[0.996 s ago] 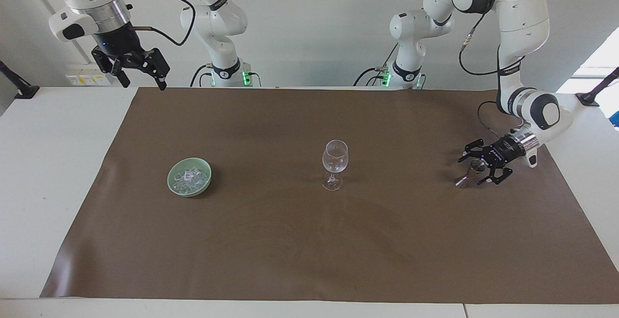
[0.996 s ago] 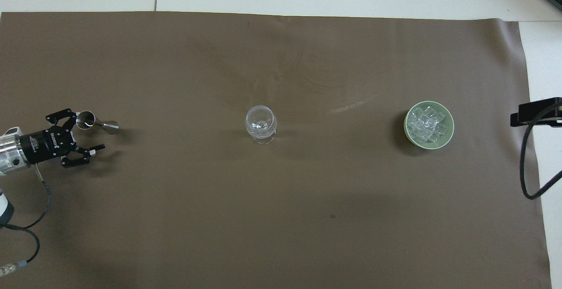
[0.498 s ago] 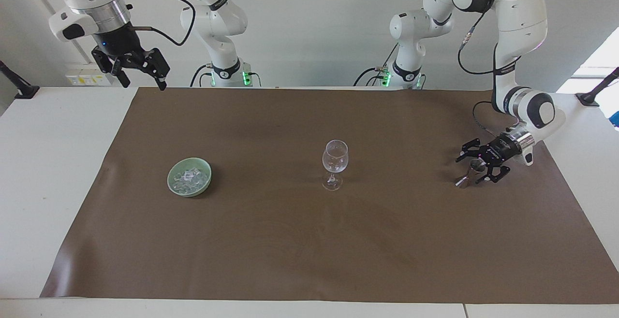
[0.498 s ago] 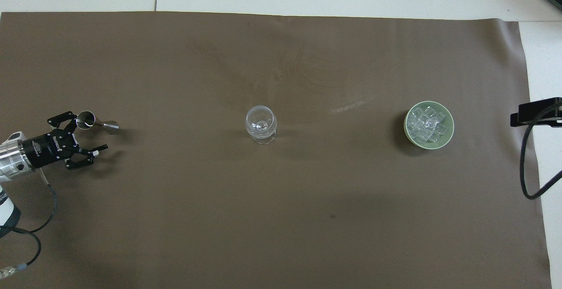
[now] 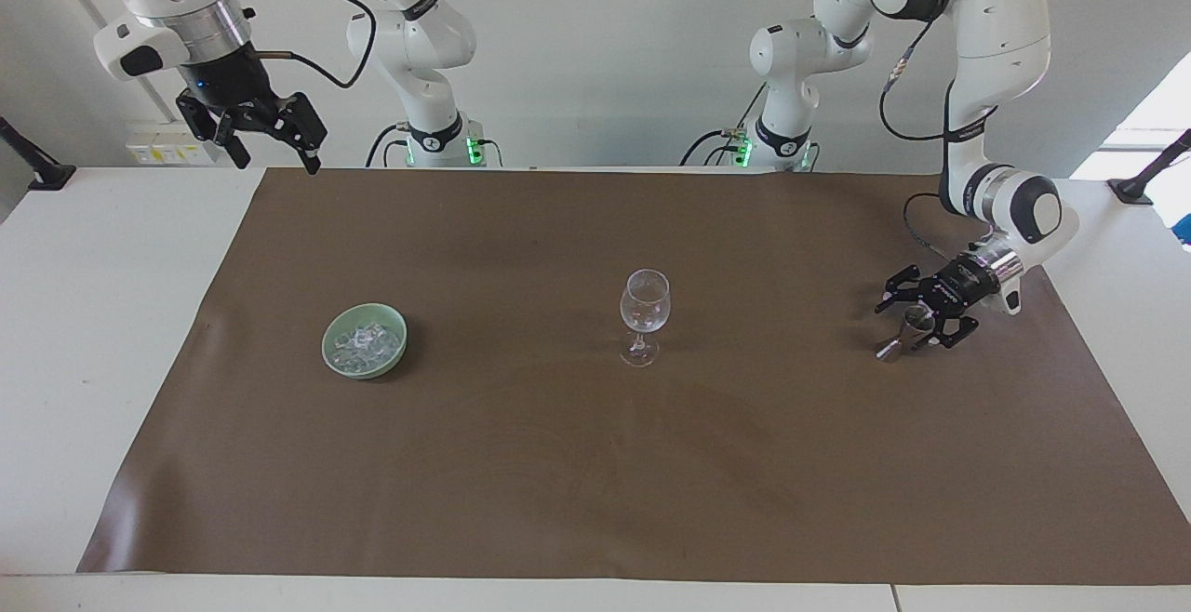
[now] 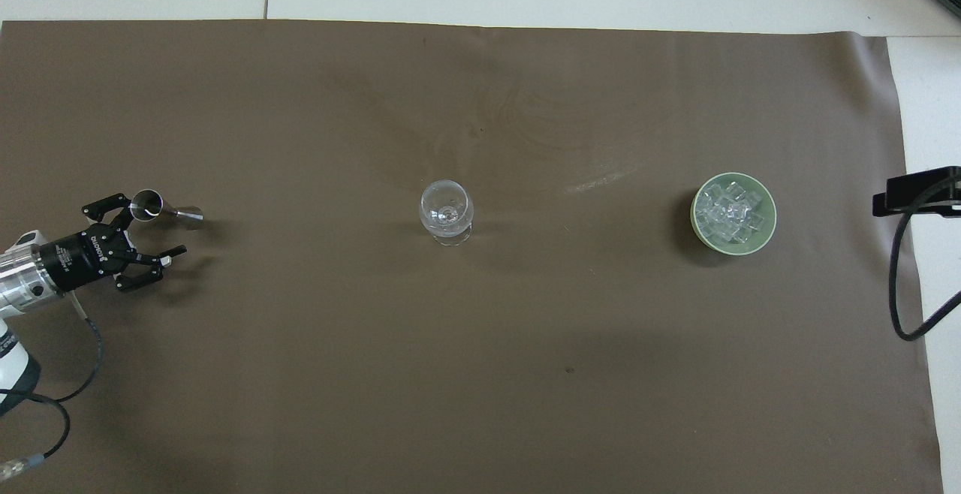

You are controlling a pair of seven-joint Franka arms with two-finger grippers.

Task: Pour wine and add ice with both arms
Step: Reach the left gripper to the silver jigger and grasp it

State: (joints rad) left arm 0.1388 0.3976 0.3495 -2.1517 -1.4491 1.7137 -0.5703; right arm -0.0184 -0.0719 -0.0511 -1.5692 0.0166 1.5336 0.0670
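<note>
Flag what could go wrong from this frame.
1. The left gripper, low on the mat with open fingers around the small metal jigger, could tip it if it closes off-centre; the jigger looks narrow and top-heavy.
2. The stemmed glass stands alone mid-mat; a clumsy pour could knock it.
3. The ice lies in the bowl; the right gripper waits high above the table edge, a long reach for small cubes.

White table [image 5: 112,333] covered by a brown mat [image 5: 595,472]. On the mat: a metal jigger [image 5: 904,331] between the left tool's [image 5: 916,314] fingers; a stemmed glass [image 5: 643,314] mid-mat; a green bowl [image 5: 365,340] well apart.
</note>
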